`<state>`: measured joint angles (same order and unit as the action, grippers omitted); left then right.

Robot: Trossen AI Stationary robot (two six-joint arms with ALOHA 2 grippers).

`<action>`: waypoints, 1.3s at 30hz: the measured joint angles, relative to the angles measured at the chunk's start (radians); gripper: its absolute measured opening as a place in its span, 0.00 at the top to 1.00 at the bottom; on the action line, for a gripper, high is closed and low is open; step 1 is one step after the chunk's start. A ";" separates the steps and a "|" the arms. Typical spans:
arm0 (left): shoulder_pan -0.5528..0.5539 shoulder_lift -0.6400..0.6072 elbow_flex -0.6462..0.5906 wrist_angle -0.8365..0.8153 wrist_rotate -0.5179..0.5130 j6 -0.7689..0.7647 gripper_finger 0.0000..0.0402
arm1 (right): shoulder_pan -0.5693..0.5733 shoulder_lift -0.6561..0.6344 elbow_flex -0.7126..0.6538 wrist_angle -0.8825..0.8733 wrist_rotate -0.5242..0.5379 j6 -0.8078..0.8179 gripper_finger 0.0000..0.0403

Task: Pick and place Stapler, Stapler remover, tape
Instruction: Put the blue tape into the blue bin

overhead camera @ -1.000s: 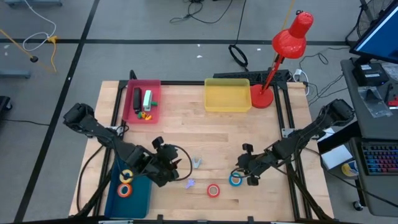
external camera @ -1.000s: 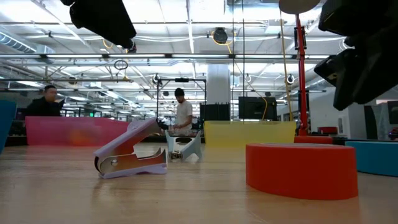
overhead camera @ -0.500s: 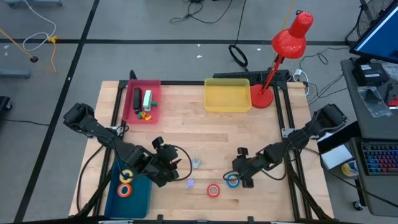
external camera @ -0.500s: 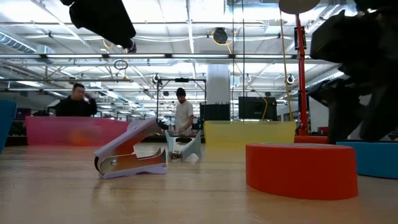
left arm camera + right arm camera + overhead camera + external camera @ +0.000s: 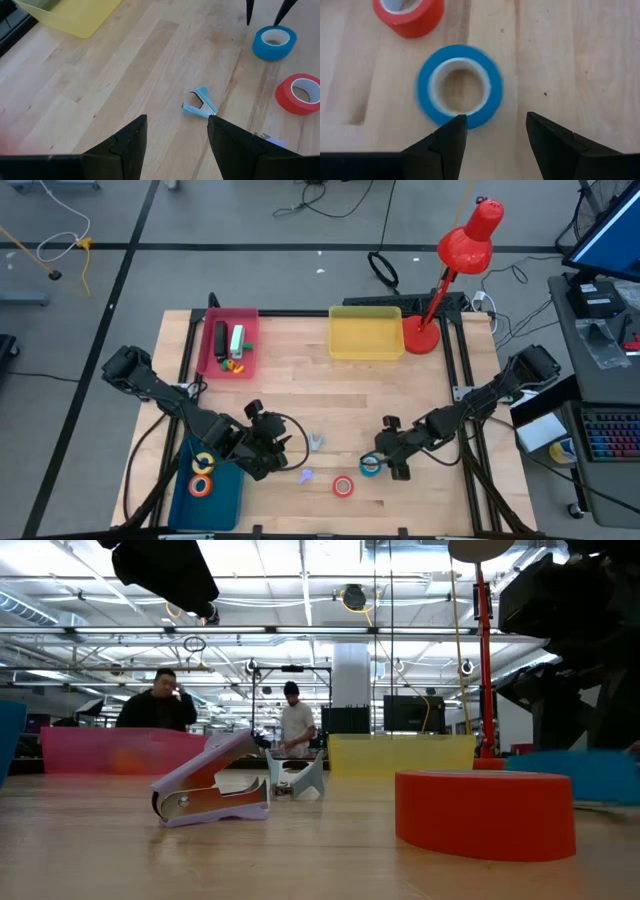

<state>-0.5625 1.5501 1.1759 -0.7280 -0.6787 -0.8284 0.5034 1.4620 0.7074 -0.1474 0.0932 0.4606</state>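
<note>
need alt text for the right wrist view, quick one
A blue ring-shaped tape roll with a white core sits tipped on the pale wooden table, just ahead of the right gripper, whose two dark fingers stand open, the left one at the roll's rim. A red tape roll lies beyond it, partly cut off by the frame.

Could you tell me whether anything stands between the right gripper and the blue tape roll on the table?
Nothing visible does. The right gripper is right at the blue tape roll, its fingers open, the left one at the roll's rim. The red tape roll lies beyond it, out of the way.
</note>
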 joint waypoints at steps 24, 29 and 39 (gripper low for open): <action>0.000 0.000 0.000 0.000 -0.001 0.013 0.48 | -0.037 0.042 0.001 0.122 -0.022 0.006 0.50; 0.000 0.000 0.000 0.000 -0.001 0.013 0.48 | -0.044 0.110 0.005 0.145 -0.042 0.017 0.50; 0.000 0.000 0.000 0.003 -0.001 0.012 0.48 | -0.064 0.178 0.006 0.143 -0.012 0.030 0.70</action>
<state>-0.5625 1.5497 1.1755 -0.7253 -0.6800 -0.8169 0.4397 1.6402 0.7136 -0.0039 0.0809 0.4911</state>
